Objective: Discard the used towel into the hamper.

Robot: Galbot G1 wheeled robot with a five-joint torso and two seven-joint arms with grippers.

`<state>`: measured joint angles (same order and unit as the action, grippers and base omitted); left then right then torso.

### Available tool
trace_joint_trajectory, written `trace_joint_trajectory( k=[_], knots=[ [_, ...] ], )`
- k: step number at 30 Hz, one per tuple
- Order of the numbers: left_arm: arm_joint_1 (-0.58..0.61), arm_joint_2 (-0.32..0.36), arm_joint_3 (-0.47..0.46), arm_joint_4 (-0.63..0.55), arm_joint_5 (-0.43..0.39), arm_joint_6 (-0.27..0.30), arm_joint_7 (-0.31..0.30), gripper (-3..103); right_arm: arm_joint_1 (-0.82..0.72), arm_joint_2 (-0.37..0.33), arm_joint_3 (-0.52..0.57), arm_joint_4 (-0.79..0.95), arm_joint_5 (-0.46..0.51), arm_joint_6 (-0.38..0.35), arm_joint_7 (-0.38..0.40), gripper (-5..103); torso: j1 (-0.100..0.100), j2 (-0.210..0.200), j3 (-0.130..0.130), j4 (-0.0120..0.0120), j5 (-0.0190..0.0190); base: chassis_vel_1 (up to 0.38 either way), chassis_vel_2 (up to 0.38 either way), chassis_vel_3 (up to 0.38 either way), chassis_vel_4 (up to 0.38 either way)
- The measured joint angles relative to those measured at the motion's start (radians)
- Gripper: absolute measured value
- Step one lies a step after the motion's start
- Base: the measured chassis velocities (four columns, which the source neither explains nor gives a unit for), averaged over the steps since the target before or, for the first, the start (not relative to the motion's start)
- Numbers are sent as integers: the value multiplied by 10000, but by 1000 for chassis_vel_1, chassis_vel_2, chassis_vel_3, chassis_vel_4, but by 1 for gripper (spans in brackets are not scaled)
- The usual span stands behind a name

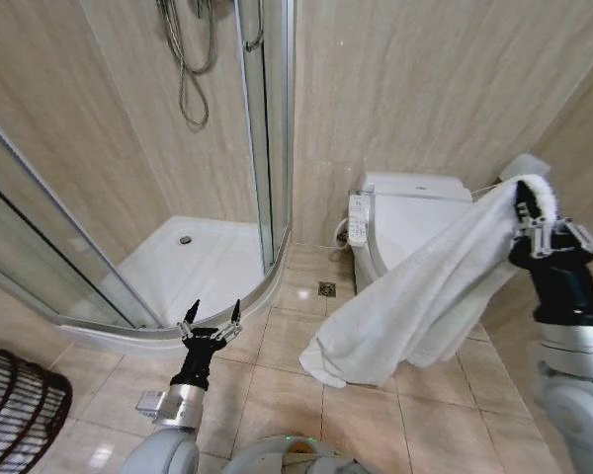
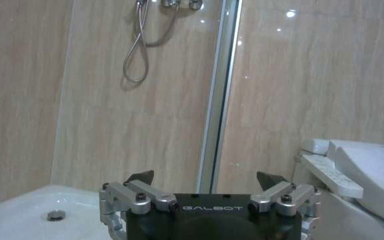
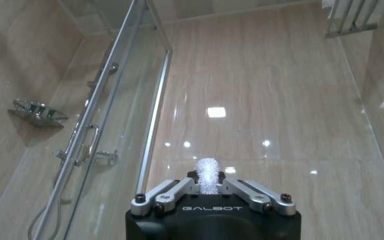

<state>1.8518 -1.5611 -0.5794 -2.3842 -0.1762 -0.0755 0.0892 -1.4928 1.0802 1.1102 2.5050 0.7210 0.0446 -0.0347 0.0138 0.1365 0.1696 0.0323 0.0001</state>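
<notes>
Bathroom: my right gripper (image 1: 530, 219) pinches white towel (image 1: 425, 296) by one corner, rest hanging beside toilet (image 1: 405, 222). Left gripper (image 1: 211, 324) wide, idle, low near shower tray (image 1: 193, 262). Hamper (image 1: 18, 410) far left on floor. Risks I see: thin pinch slipping, tail dragging, snagging hamper rim.
</notes>
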Motion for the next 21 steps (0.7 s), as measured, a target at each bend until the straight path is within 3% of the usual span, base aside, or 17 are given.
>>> trace_joint_trajectory(
  k=[9, 21],
  knots=[
    [0, 0, 0, 0, 0, 0, 0, 100, -71, 88, 136, -25, 59, 55, -232, 5, 8, 21, 19, 0, 0, 0, 0, 0, 0],
    [0, 0, 0, 0, 0, 0, 0, 100, -196, 139, 634, -40, 145, 101, -505, 5, 132, 552, 416, 0, -1, 0, 0, 0, 0]
  ],
)
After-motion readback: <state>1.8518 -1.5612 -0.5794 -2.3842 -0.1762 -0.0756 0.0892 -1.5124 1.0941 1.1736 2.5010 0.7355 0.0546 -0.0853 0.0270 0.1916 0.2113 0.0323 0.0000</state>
